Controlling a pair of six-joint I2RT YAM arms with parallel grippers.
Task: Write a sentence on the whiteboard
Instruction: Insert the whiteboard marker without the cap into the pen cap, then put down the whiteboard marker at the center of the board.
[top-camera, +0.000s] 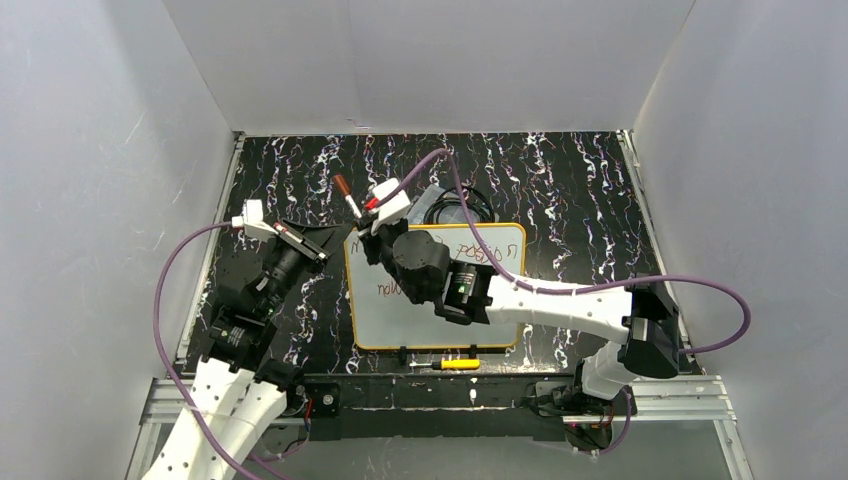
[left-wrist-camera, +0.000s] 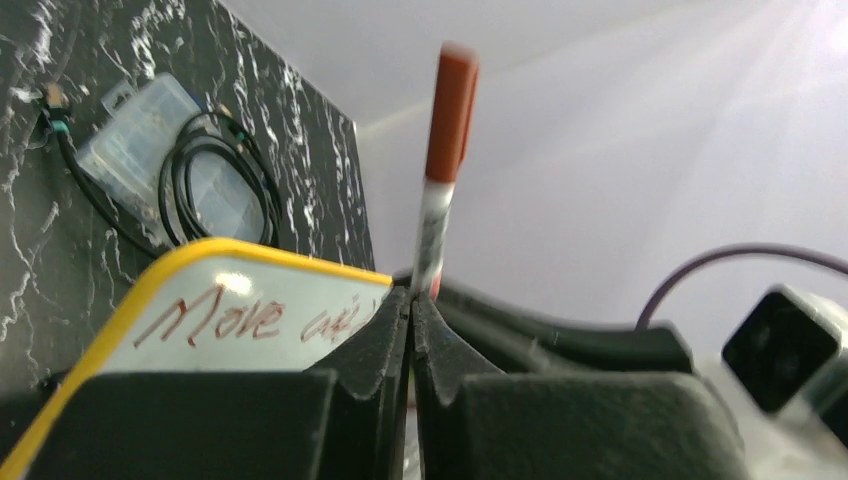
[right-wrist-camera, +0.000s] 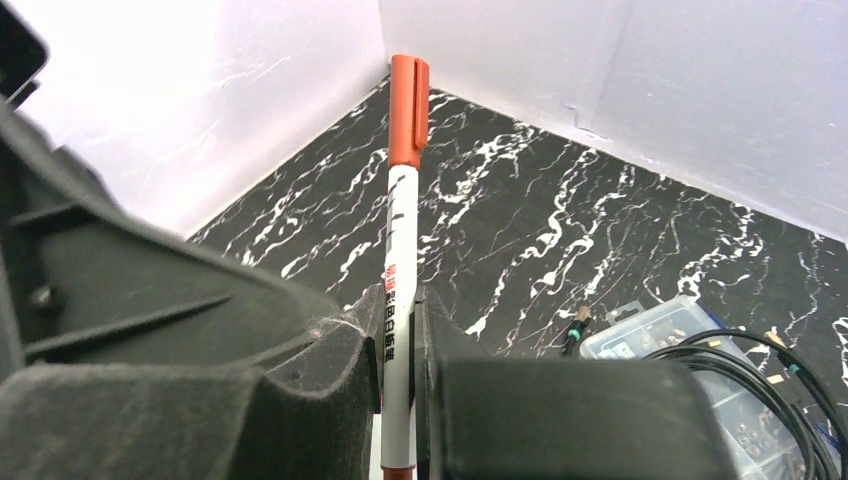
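Right gripper (right-wrist-camera: 398, 330) clamped hard on a white marker (right-wrist-camera: 399, 230), one pad on each side of the barrel, orange-red cap end sticking straight up past the fingertips (tip end hidden down below the pads, so can't say whether touching anything). Parked over the far left corner of the whiteboard (top-camera: 400, 325) in the top view, arm stretched across the board from the right side.

Right next to it, left gripper (left-wrist-camera: 410, 318) pressed together with nothing in between, just a hairline seam between the two black fingers. Sitting near that same far left corner, close beside the right gripper.

Looking past the left fingertips: the sentence (left-wrist-camera: 245, 318) right there on the board in reddish-brown scrawl, starting with "Move", rest cut off by the fingers. More lettering from above, under and beyond the right wrist, too small to read.

Further out past both grippers, a clear plastic box (left-wrist-camera: 140, 140) and a coiled black cable (left-wrist-camera: 215, 185) on the black marbled table (top-camera: 570, 190). Back toward the arm bases, well away from both grippers, a yellow-handled screwdriver (top-camera: 452, 364) just off the board's near edge
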